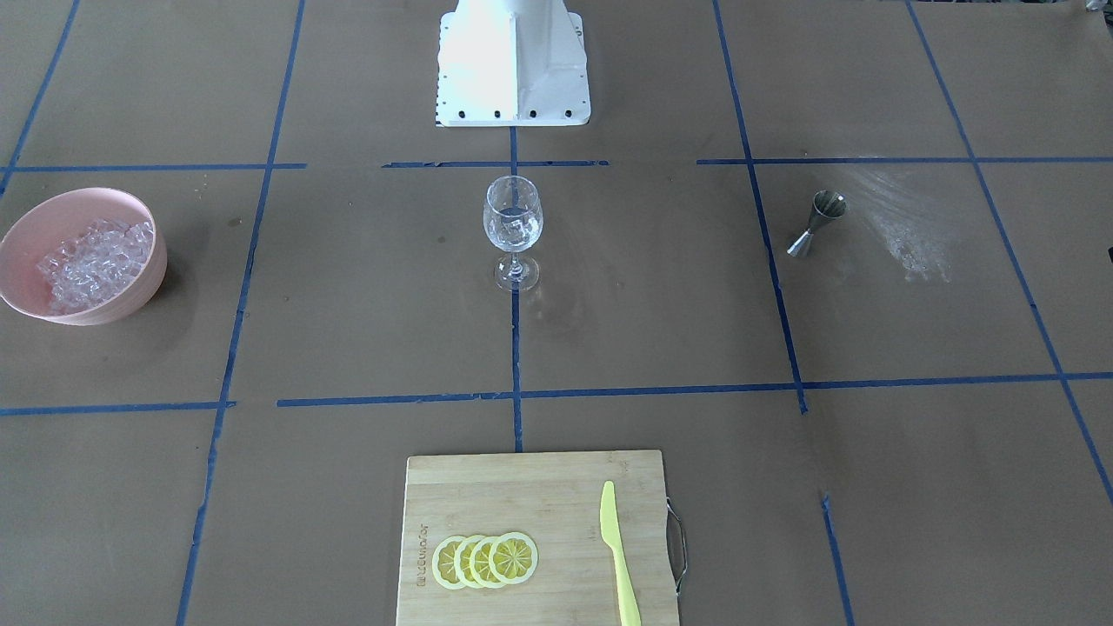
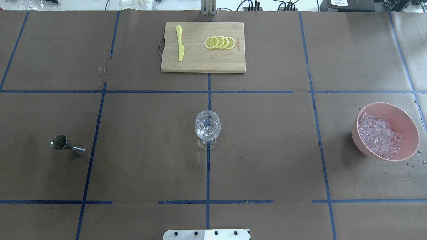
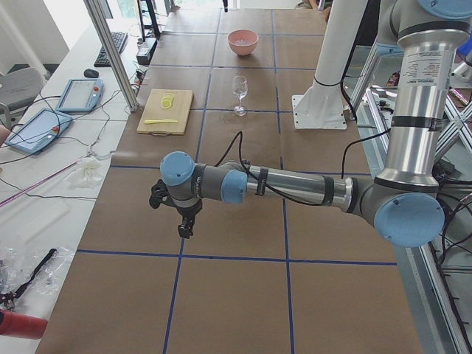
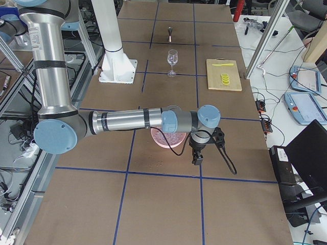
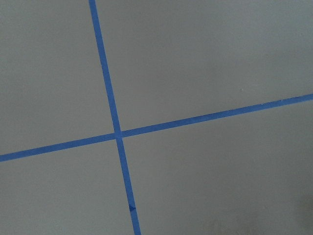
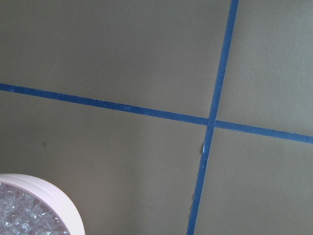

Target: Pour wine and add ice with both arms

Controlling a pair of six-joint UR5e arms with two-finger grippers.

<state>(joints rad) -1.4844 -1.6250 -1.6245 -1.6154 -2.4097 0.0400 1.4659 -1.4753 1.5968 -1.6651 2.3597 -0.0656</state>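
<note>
I see grey metal left arm (image 3: 295,188) and right arm (image 4: 127,120) outstretched level; black left gripper (image 3: 183,227), right gripper (image 4: 196,158) point down, jaws unreadable.

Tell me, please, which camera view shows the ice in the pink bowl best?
The overhead exterior view: the ice lies unobstructed, the pink bowl whole. Front-facing shows it too, at the frame's edge. Exterior left shows it tiny; exterior right has the right arm across it; the right wrist catches a corner; the left wrist nothing.

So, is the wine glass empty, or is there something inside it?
Not empty. The wine glass stands upright, with a few clear ice pieces in its bowl. No coloured liquid shows.
</note>
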